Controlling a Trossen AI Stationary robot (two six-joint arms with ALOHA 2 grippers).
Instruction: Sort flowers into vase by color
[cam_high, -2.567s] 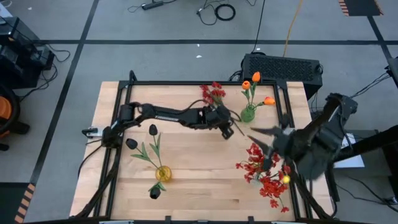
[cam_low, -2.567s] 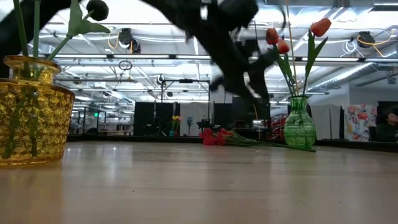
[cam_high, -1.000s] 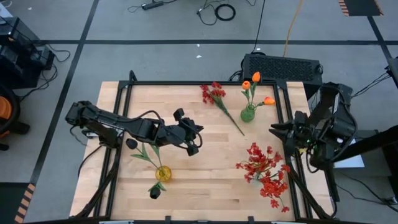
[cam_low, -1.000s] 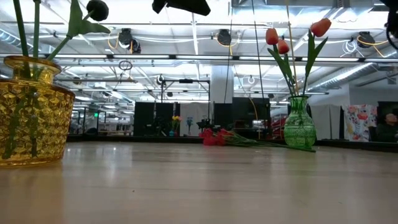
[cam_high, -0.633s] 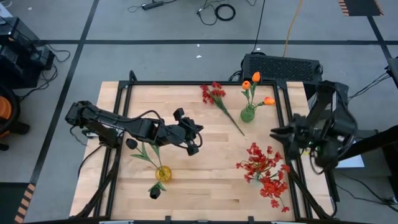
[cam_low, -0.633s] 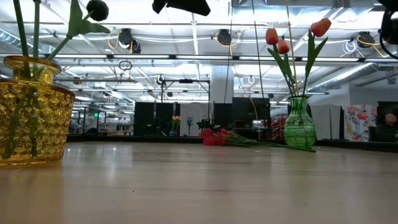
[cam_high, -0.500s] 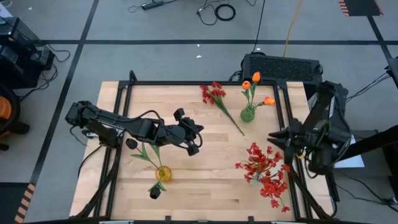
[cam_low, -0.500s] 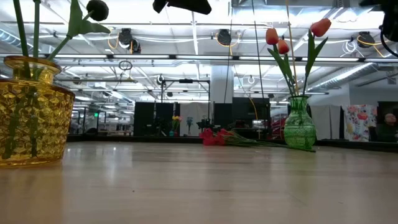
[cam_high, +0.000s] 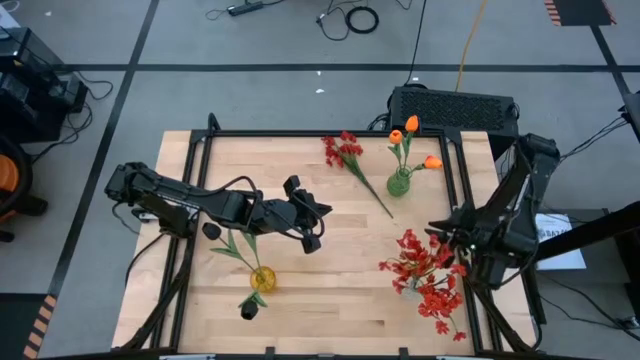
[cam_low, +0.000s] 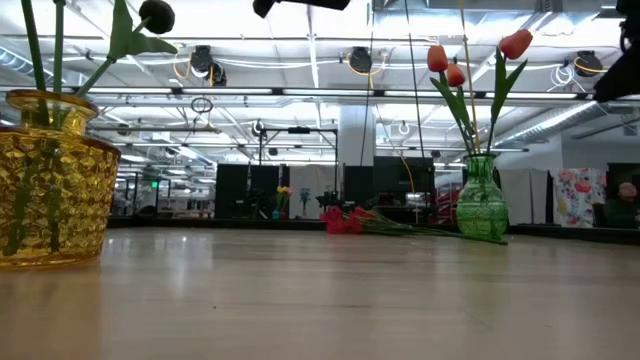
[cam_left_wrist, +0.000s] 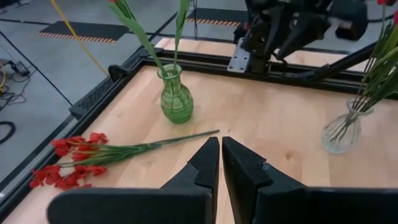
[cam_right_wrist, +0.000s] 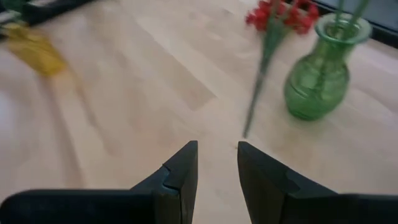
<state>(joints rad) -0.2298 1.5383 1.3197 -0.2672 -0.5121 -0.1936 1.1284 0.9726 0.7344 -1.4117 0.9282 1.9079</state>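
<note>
While most stems already stand in vases, one bushy red flower with a long green stem (cam_high: 354, 167) lies flat on the wooden bench (cam_high: 330, 280), near its far edge. Its red head points away and its stem tip ends just beside the green glass vase (cam_high: 398, 181) holding orange tulips (cam_high: 411, 124). The stem's long axis runs diagonally toward the bench's middle.

The left gripper (cam_high: 313, 226), jaws clenched and empty, hovers mid-bench, with the stem ahead of it. The right gripper (cam_high: 436, 228), jaws slightly parted and empty, hangs over the red bunch in the clear vase (cam_high: 407, 284). Both look about equally near.

The left wrist view shows the whole stem lying crosswise; the low view shows the heads and the stem stretching right.
</note>
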